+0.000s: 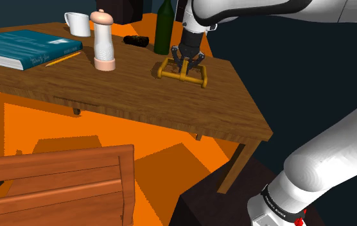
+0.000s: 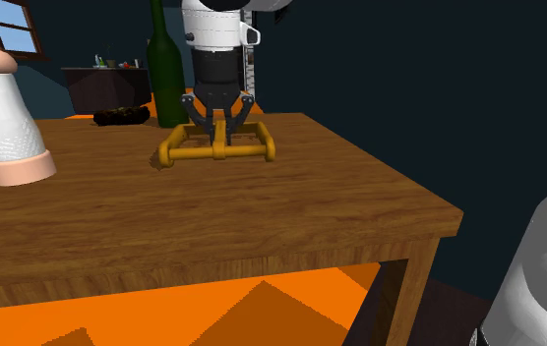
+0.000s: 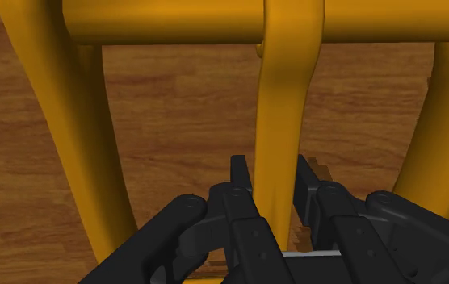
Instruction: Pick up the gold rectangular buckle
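While the gold rectangular buckle (image 2: 247, 152) lies on the brown wooden desk (image 2: 212, 221), my black hand (image 2: 220, 126) straddles it. Fingers (image 3: 243, 211) clasp its centre bar (image 3: 283, 121).

Looks like someone's home, a dining corner: wooden table (image 1: 139, 90) carrying a white mug (image 1: 78, 24), green bottle (image 1: 164, 29), pepper mill (image 1: 103, 40) and book (image 1: 26, 48), a wooden chair (image 1: 55, 183) alongside, a window (image 2: 14, 22) beyond.

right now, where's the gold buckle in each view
shoulder view: buckle upper middle, on the table, beside the green bottle.
second exterior view: buckle upper middle-left, beside that bottle.
wrist view: buckle's centre bar at the gripper.
shared landmark: the black gripper over its centre bar.
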Controlling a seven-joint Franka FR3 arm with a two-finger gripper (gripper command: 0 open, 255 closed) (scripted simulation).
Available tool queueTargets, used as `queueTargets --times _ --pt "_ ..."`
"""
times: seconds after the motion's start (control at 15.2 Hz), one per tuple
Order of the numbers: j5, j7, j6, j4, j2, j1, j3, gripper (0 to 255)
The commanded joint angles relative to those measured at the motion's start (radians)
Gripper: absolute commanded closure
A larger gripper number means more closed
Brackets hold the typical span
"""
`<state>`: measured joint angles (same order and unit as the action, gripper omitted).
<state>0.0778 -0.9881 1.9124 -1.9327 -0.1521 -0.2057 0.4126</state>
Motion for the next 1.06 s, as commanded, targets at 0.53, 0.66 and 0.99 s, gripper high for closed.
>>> queueTargets --times 0.53,0.66,0.99 --pt "0.001 0.012 -0.128 0.137 0.009 -0.002 -0.001 255" --pt "0.002 0.014 -0.156 0.169 0.014 -0.002 0.000 255" --pt "0.005 0.016 -0.200 0.222 0.024 -0.002 0.001 255"
